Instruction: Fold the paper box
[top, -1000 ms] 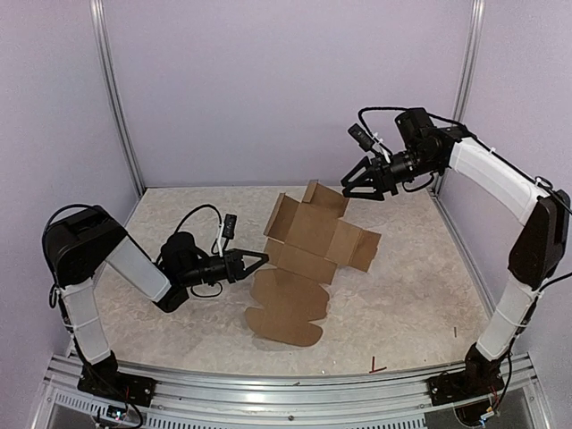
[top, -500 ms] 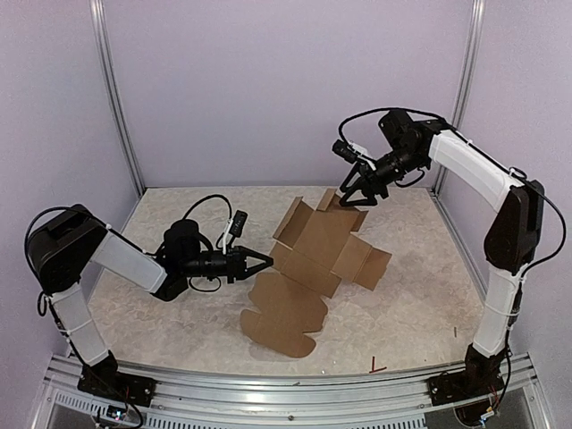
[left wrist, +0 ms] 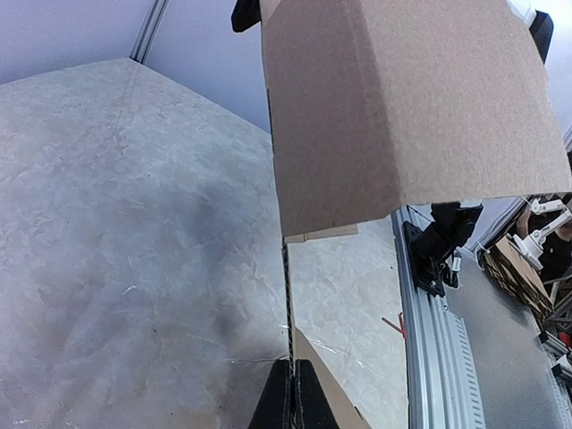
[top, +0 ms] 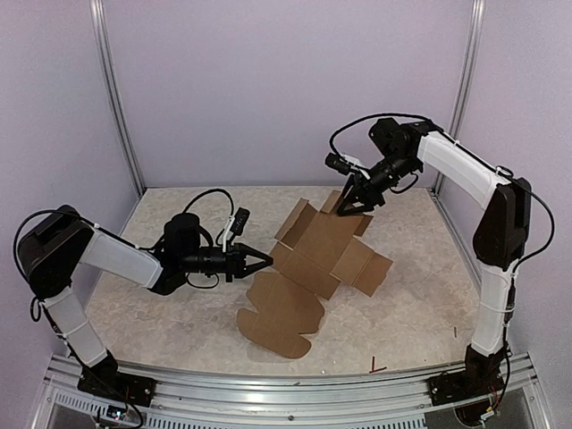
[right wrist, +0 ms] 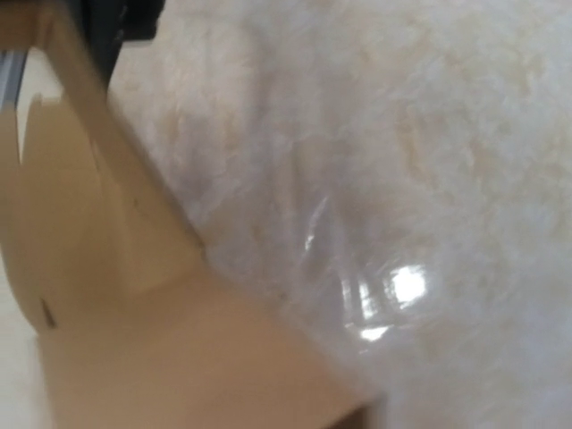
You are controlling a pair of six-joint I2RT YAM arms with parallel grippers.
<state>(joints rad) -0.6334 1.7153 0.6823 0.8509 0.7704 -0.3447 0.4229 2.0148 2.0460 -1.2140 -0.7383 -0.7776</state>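
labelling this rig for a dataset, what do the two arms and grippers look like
The left arm and right arm have white shells between black joints. The left gripper and right gripper are black and two-fingered, with black cables looping behind.

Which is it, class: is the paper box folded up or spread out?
Mostly spread: the paper box lies open as a sheet, only some edge flaps tilted up.

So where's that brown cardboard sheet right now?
In the overhead view, the cardboard sheet sits in the middle of the table, its left edge pinched by the left end effector.
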